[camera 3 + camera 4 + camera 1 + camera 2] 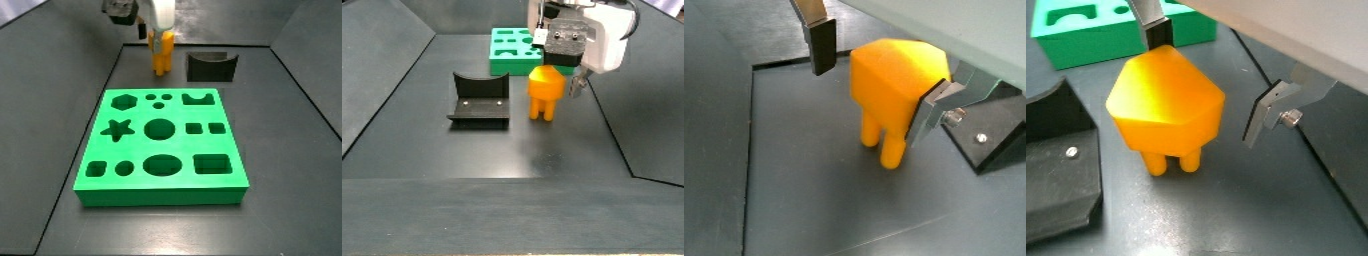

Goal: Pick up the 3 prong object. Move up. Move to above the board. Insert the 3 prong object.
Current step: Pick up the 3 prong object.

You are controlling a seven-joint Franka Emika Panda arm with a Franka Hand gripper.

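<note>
Here, view by view.
Wrist views: the gripper (875, 73) straddles the 3 prong object (891, 85), jaws spread. One finger (931, 112) lies against its side; the other finger (820, 45) stands clear with a gap. In a wrist view the prongs point down at the dark floor (1267, 215), the board (1093, 28) behind, the fixture (1056, 160) beside.
Side view from the board end: the 3 prong object (162, 53) stands upright beyond the board (160, 146), near the fixture (211, 66), under the gripper (154, 28).
Side view from the opposite end: the gripper (560, 75) is low over the 3 prong object (544, 92), between fixture (478, 98) and wall; whether the prongs touch the floor is unclear.
</note>
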